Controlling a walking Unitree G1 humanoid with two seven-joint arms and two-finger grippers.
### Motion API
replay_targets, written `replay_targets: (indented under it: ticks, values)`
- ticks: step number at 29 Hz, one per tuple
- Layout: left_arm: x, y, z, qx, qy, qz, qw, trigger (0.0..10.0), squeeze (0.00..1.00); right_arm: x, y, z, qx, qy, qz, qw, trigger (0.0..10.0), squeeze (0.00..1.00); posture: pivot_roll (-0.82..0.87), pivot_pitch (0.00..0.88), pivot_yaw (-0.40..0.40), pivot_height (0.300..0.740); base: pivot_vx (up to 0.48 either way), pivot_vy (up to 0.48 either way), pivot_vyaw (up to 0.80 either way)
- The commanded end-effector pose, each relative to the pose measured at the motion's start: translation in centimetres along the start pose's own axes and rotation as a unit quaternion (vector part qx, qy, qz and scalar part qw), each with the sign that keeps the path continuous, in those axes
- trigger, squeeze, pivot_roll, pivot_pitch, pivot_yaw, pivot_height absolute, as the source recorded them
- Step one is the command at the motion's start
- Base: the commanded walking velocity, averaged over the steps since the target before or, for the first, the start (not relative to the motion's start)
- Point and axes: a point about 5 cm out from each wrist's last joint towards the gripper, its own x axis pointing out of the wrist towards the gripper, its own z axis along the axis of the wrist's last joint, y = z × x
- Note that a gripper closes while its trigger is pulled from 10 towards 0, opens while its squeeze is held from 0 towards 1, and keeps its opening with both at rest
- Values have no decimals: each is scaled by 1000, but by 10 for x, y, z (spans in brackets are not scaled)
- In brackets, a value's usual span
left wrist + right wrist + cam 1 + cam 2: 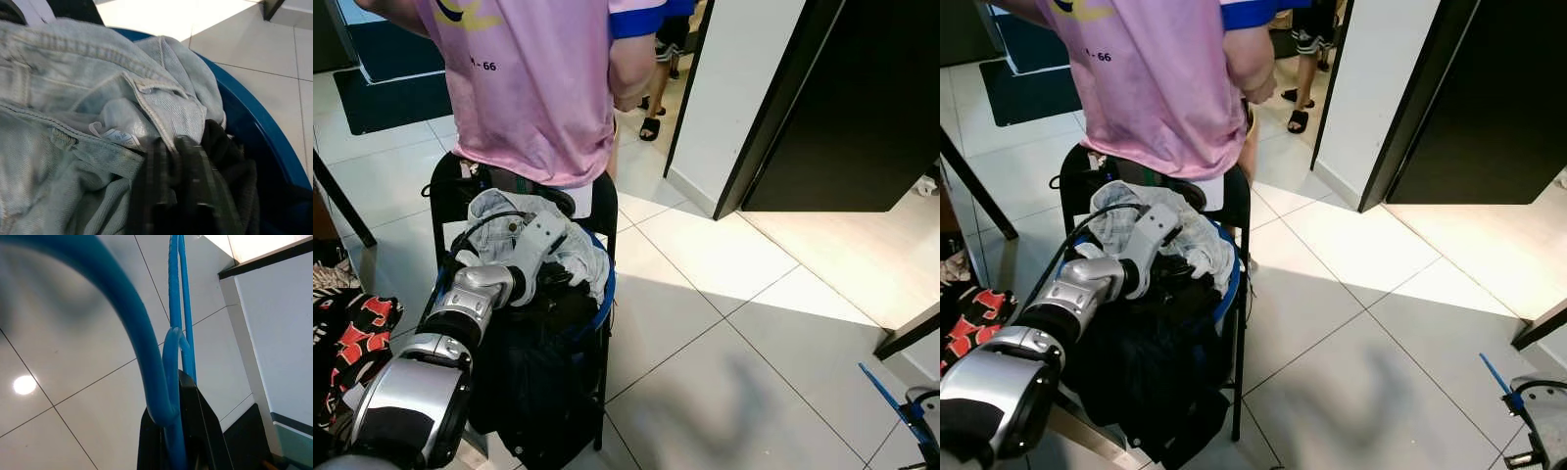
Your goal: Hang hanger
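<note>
Blue plastic marks the one hanger (171, 362) in sight: its curved hook and two straight rods run up from between the black fingers of the right gripper (178, 440), which is clenched on it, low at the robot's right side over the pale floor tiles (754, 372); from the head camera a thin blue tip of it (886, 392) pokes up at the lower right corner. One black chair (605, 211) stands ahead and to the left, heaped with clothes: one pale, washed-out denim garment (499, 211) on top, dark garments (533, 382) under it, and one blue basket rim (254, 132) curving round the pile. The left gripper (176, 196) reaches into this heap, its silver arm (475, 299) stretched forward; its fingers sit blurred against the denim and the dark cloth beside a small white care tag (115, 134), and I cannot tell whether they are spread or closed. The tag's print is too small to read. One person in a pink shirt (533, 88) with a blue sleeve stands just behind the chair, back turned; the shirt bears the legible characters "- 66" (481, 66) under a yellow and dark graphic. A second person's feet in dark sandals (651, 127) show farther back. One red, black and white patterned cloth (347, 333) lies at the far left, and a dark door (862, 98) stands at the right beside a white wall (739, 88).
</note>
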Motion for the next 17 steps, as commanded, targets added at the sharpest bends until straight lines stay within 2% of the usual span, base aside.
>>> replay_targets:
  ticks: [1, 5, 6, 7, 8, 9, 10, 11, 12, 14, 15, 16, 17]
  values:
    - [3, -10, -12, -5, 25, -26, 999, 0, 0, -1, -3, -2, 3, 3, -9, 1000, 10000, 0, -240, 134, -79, 740, 0, 0, 0]
    - [0, -3, -9, -6, 18, -1, 1000, 0, 0, 1, -1, 1, 4, 0, -8, 1000, 10000, 0, -237, 134, -77, 740, 0, 0, 0]
    - [-3, 8, 3, -16, -8, 36, 999, 0, 0, 2, 0, 3, 5, -2, -8, 1000, 10000, 0, -229, 125, -77, 740, 0, 0, 0]
    - [-3, 8, 3, -16, -8, 36, 999, 0, 0, 2, 0, 3, 5, -2, -8, 1000, 10000, 0, -229, 125, -77, 740, 0, 0, 0]
    - [-7, 20, 18, -26, -40, 73, 996, 0, 0, 3, 1, 4, 7, -4, -8, 1000, 10000, 0, -224, 120, -77, 740, 0, 0, 0]
    - [-7, 20, 18, -26, -40, 73, 996, 0, 0, 3, 1, 4, 7, -4, -8, 1000, 10000, 0, -224, 120, -77, 740, 0, 0, 0]
    - [-13, 32, 36, -36, -78, 114, 990, 0, 0, 4, 2, 6, 9, -7, -8, 1000, 10000, 0, -218, 113, -75, 740, 0, 0, 0]
    - [-13, 32, 36, -36, -78, 114, 990, 0, 0, 4, 2, 6, 9, -7, -8, 1000, 10000, 0, -218, 113, -75, 740, 0, 0, 0]
    - [-29, 55, 84, -57, -181, 192, 963, 0, 0, 9, 7, 14, 16, -19, -6, 1000, 10000, 0, -209, 96, -71, 740, 0, 0, 0]
    - [-29, 55, 84, -57, -181, 192, 963, 0, 0, 9, 7, 14, 16, -19, -6, 1000, 10000, 0, -209, 96, -71, 740, 0, 0, 0]
    - [-35, 60, 100, -60, -215, 213, 951, 0, 0, 11, 9, 17, 18, -24, -6, 1000, 10000, 0, -207, 90, -71, 740, 0, 0, 0]
    - [-35, 60, 100, -60, -215, 213, 951, 0, 0, 11, 9, 17, 18, -24, -6, 1000, 10000, 0, -207, 90, -71, 740, 0, 0, 0]
    - [-41, 62, 116, -67, -249, 223, 940, 0, 0, 13, 10, 21, 20, -30, -5, 999, 10000, 0, -201, 81, -70, 740, 0, 0, 0]
